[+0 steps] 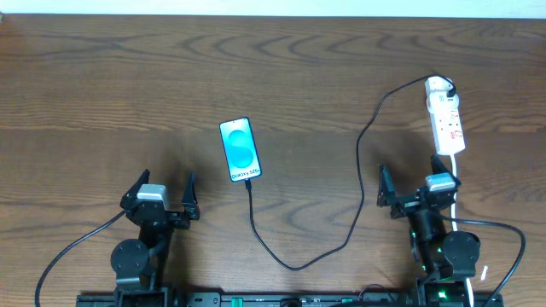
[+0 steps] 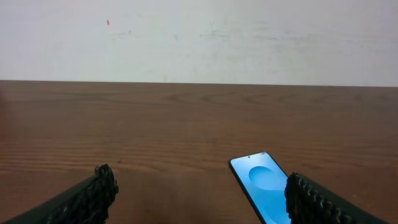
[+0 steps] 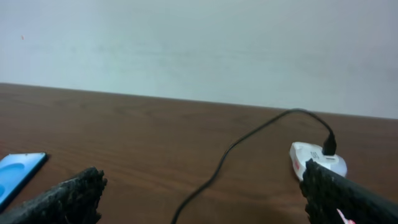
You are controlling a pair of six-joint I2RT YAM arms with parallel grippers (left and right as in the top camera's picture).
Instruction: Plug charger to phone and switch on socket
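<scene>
1. Overhead view. A slim, dark-edged rectangular phone (image 1: 240, 149) with a bright blue screen lies face up on the brown wooden table (image 1: 85, 85), left of centre. A long thin black charger cable (image 1: 294, 266) meets the phone's near short edge and loops toward the arms. It then climbs to a black plug at the far end of a white elongated power strip (image 1: 446, 119) with small red markings, on the right side of the table. Whether the cable tip is fully seated in the phone, and how the switches are set, cannot be told. The strip's thick white cord (image 1: 457, 170) runs down beside the right arm. The left gripper (image 1: 163, 188) sits on the robot's side of the phone, to its left and apart from it, with its fingers spread wide on nothing. The right gripper (image 1: 421, 186) sits just short of the strip's near end, equally spread and empty.

2. Left wrist view. Two black ribbed fingers (image 2: 93, 198) stand wide apart above bare wood. The phone (image 2: 264, 186) lies ahead on the right, its near corner covered by the right finger. A pale wall (image 2: 199, 37) rises behind the table.

3. Right wrist view. The fingers (image 3: 71, 198) stand wide apart. The charger cable (image 3: 249, 134) curves between them to its plug on the power strip (image 3: 314, 155), which is partly hidden behind the right finger. One corner of the phone (image 3: 18, 171) shows at the left edge.
</scene>
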